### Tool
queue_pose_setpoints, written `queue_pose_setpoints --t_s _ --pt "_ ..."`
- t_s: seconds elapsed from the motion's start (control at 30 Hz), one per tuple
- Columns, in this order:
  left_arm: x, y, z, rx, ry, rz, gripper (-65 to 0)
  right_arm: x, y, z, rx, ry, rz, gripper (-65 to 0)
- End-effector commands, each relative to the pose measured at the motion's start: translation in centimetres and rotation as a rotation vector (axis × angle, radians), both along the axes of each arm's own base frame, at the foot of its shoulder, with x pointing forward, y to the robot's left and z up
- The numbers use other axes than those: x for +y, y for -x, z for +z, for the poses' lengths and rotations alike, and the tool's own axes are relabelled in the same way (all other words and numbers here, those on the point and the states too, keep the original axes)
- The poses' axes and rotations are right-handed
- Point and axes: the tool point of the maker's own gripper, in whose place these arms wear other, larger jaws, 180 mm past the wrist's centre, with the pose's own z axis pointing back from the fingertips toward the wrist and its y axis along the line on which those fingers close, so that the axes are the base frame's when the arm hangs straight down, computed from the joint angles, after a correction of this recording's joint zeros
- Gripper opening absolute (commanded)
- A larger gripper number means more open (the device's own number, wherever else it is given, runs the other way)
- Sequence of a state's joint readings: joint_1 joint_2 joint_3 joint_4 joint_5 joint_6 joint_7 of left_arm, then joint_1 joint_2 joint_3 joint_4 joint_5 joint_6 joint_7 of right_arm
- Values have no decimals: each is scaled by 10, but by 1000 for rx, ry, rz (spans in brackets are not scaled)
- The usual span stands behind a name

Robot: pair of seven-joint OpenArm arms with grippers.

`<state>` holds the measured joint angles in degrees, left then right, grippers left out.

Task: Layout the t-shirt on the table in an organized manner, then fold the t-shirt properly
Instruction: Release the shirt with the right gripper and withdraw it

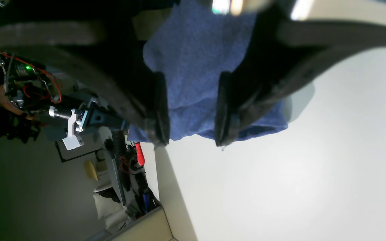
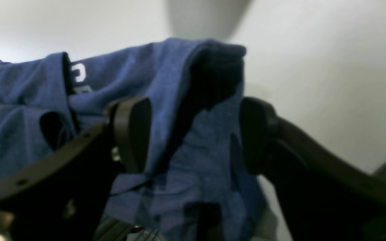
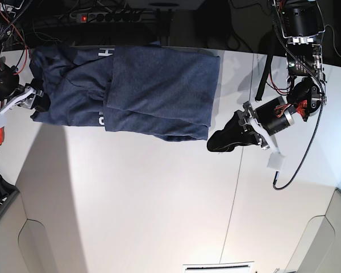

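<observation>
Partly folded t-shirt at the folding stage, right gripper over its rumpled end

In the base view we see the t-shirt (image 3: 165, 88) lying across the upper part of the table (image 3: 142, 210), with one panel turned over its middle and the end on the view's left creased and bunched. Parts of the white lettering (image 2: 78, 73) show beside the folded cloth. The right gripper (image 2: 194, 134) stands wide above that rumpled end, with cloth visible between its fingers but not gripped. The left gripper (image 1: 193, 144) is also parted, near the neater end on the view's right, and holds nothing.

We judge the step in hand to be the folding of the second side, the opposite panel seeming already laid inward. The next move calls for the right gripper to pinch the outer edge, ideally after the creases are smoothed, and carry it towards the middle. We would take care that it catches all the intended layers, lest the cloth bunch further.
</observation>
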<state>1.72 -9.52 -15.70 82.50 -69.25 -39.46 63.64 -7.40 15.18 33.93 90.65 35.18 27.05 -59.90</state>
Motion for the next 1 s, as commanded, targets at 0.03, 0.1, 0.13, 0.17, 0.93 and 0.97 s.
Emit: queue_pose_setpoints --t_s 0.03,0.1,0.13,0.17,0.93,0.97 --pt "2 -9 17 -58 19 9 -401 -18 -6 9 -22 34 3 -241" --pt "2 -9 17 -58 19 9 -401 -29 -1 3 11 42 -5 -241" --pt "2 -9 17 -58 19 9 -401 -33 1 0 24 40 -6 -241" --pt "2 -9 17 -58 19 9 -401 -34 3 -2 30 28 0 -241" --pt "3 -11 19 -68 26 24 -401 -10 22 -20 91 -154 37 -241" --pt "3 -12 19 -68 25 23 -401 -10 23 -21 94 -151 40 -241"
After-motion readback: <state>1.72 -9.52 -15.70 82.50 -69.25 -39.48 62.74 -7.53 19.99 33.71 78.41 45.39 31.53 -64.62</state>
